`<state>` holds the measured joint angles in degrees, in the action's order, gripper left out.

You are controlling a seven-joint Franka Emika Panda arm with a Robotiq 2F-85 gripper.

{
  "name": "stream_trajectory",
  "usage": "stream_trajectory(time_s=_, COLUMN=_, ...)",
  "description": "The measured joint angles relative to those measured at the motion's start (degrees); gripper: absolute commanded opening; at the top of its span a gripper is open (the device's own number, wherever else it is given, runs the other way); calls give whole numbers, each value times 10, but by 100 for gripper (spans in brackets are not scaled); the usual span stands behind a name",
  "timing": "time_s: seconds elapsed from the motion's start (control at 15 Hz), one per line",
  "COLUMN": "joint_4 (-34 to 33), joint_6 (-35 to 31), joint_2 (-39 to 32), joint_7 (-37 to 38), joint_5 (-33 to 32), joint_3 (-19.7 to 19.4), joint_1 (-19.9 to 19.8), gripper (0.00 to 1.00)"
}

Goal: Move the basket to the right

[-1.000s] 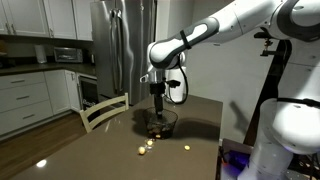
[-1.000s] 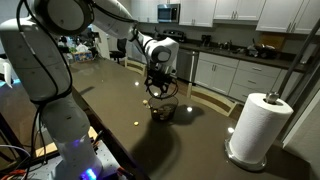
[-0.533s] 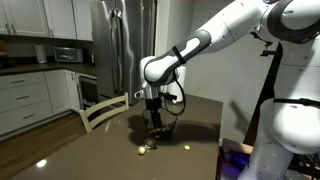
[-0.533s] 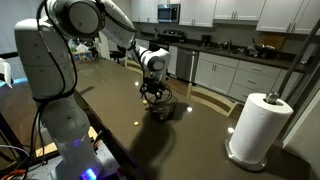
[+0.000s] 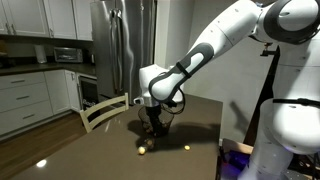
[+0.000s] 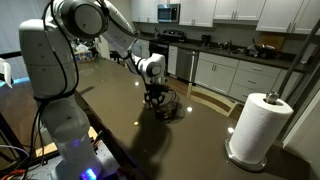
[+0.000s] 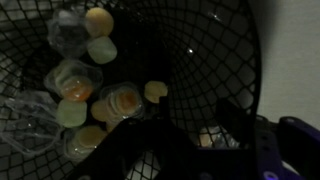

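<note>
The basket (image 5: 160, 128) (image 6: 167, 109) is a small dark wire-mesh bowl on the brown table, seen in both exterior views. My gripper (image 5: 154, 121) (image 6: 157, 99) reaches straight down onto its rim. In the wrist view the black mesh of the basket (image 7: 195, 45) fills the frame, with several yellowish wrapped round pieces (image 7: 98, 50) lying inside it. One dark finger (image 7: 238, 125) shows at the lower right against the mesh, and the other is lost in shadow. The jaws are too dark to tell whether they have closed on the wire.
Loose yellowish pieces (image 5: 145, 150) lie on the table (image 5: 200, 125) in front of the basket. A white paper towel roll (image 6: 258, 125) stands near the table edge. A chair back (image 5: 103, 110) sits at the table's far side, with a steel fridge (image 5: 120, 45) behind.
The arm has come straight down over the basket, bringing the gripper from above it down to the rim. The basket has shifted slightly.
</note>
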<state>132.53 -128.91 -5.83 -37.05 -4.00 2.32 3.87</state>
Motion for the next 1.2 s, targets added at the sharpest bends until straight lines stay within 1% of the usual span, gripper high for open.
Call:
stream_trajectory(time_s=0.13, joint_4=0, joint_6=-9, joint_2=1, joint_7=7, joint_5=-23, joint_3=-1, joint_1=-1, gripper=8)
stream_trajectory(time_s=0.2, joint_4=0, joint_6=-14, joint_2=2, joint_7=13, joint_5=-33, joint_3=-2, joint_1=-1, gripper=5)
stream_trajectory(time_s=0.4, joint_4=-2, joint_6=-20, joint_2=6, joint_7=28, joint_5=-53, joint_3=-6, joint_1=-4, gripper=0)
stream_trajectory(time_s=0.47, joint_4=-5, joint_6=-20, joint_2=7, joint_7=33, joint_5=-55, joint_3=-6, joint_1=-6, gripper=3)
stream_trajectory(time_s=0.53, joint_4=-7, joint_6=-20, joint_2=9, joint_7=35, joint_5=-55, joint_3=-8, joint_1=-8, gripper=4)
stream_trajectory(time_s=1.0, joint_4=-38, joint_6=-20, joint_2=23, joint_7=38, joint_5=-52, joint_3=-18, joint_1=-25, gripper=4)
stream_trajectory(time_s=1.2, joint_4=-49, joint_6=-20, joint_2=32, joint_7=52, joint_5=-52, joint_3=-23, joint_1=-31, gripper=4)
